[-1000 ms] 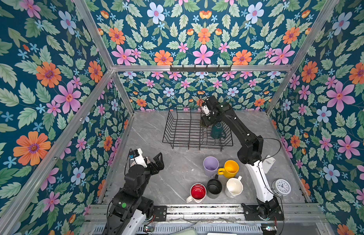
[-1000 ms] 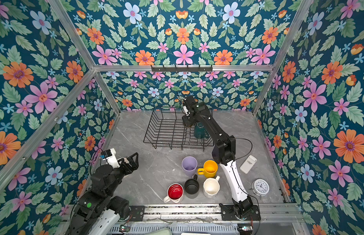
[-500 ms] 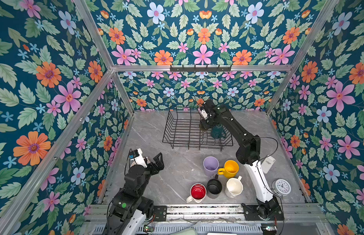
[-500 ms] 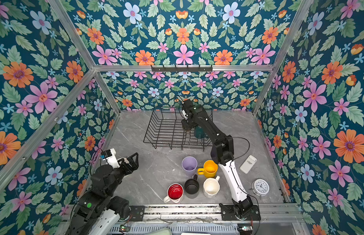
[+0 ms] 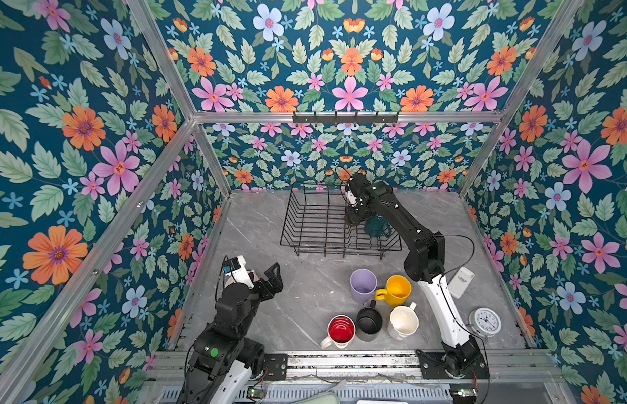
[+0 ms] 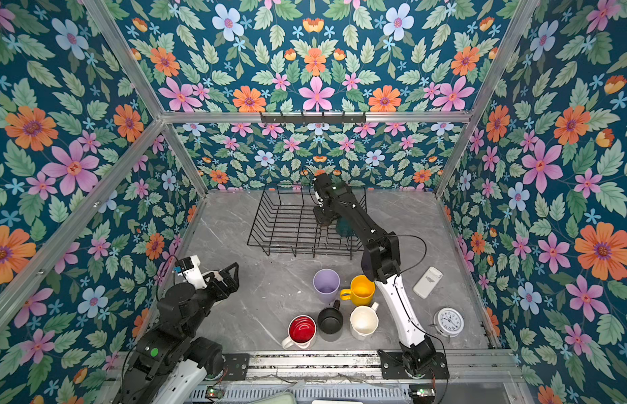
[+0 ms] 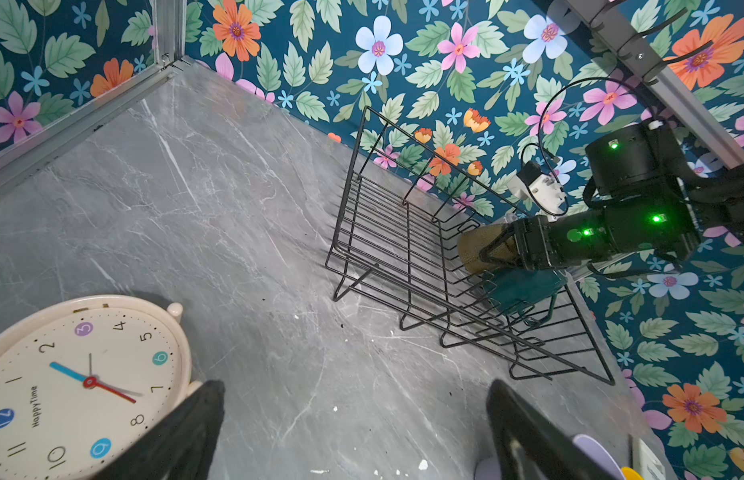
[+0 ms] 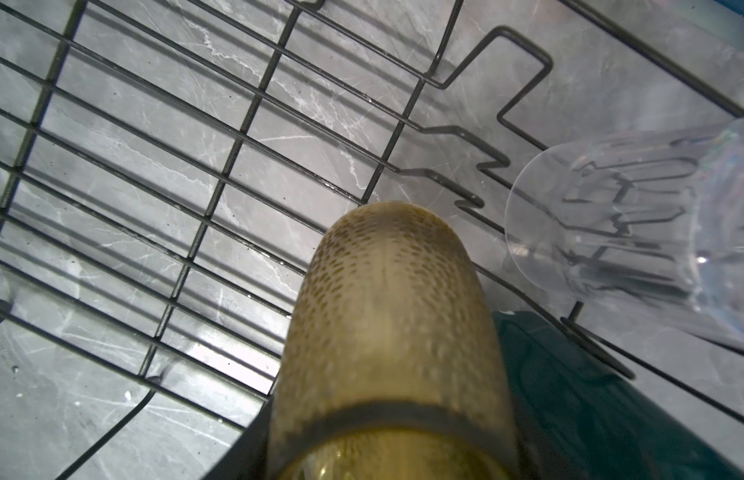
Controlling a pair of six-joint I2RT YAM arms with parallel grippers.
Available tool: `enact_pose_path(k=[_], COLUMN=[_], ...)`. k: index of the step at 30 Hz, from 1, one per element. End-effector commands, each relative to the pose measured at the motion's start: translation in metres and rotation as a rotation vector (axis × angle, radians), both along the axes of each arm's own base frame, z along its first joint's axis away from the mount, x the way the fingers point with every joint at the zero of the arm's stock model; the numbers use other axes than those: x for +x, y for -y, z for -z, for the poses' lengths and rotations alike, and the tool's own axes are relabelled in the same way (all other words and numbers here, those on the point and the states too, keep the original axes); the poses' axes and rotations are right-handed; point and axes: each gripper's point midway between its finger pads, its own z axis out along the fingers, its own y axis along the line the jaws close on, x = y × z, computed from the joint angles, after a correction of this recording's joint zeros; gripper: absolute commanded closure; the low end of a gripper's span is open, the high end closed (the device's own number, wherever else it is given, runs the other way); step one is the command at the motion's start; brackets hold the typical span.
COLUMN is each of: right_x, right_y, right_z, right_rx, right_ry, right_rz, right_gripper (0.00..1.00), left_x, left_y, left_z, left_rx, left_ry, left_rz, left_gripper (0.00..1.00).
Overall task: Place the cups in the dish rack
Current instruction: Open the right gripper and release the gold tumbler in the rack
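My right gripper (image 5: 352,218) is shut on the olive glass tumbler (image 8: 386,311) and holds it inside the black wire dish rack (image 5: 305,241), base toward the rack floor; whether it touches, I cannot tell. Beside it in the rack are the dark green mug (image 5: 375,225) and a clear glass (image 8: 611,232). On the table in front stand a lilac tumbler (image 5: 363,285) and yellow (image 5: 397,290), black (image 5: 369,320), cream (image 5: 404,320) and white red-lined (image 5: 341,330) mugs. My left gripper (image 5: 266,283) hangs open and empty at the front left.
A cream round clock (image 7: 83,386) lies on the grey table close to my left gripper's finger (image 7: 195,428). Another small clock (image 5: 485,321) and a white flat box (image 5: 461,281) sit by the right arm's base. Floral walls close in three sides.
The right arm has lowered the olive tumbler deeper into the rack. The left arm has not moved.
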Motion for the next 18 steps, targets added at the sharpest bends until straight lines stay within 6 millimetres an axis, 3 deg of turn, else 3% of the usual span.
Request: enact_pose_path(k=[1,9,18], right_x=[-0.007,-0.007,-0.011], right_y=[-0.004,-0.006,-0.008], right_z=[0.001,-0.005,-0.018], right_rx=[0.014,0.026,0.049], right_ry=[-0.028,-0.020,-0.011], right_rz=[-0.028,-0.030,-0.030], right_gripper=[0.42,0.27,0.25], left_x=[0.003,0.002,0.002], left_y=[0.001,0.001,0.001], left_z=[-0.006,-0.007,-0.009], left_rx=[-0.011,-0.011,-0.016], left_ry=[0.025,0.025,0.029], left_rz=[-0.001,0.001,0.001], left_gripper=[0.00,0.00,0.00])
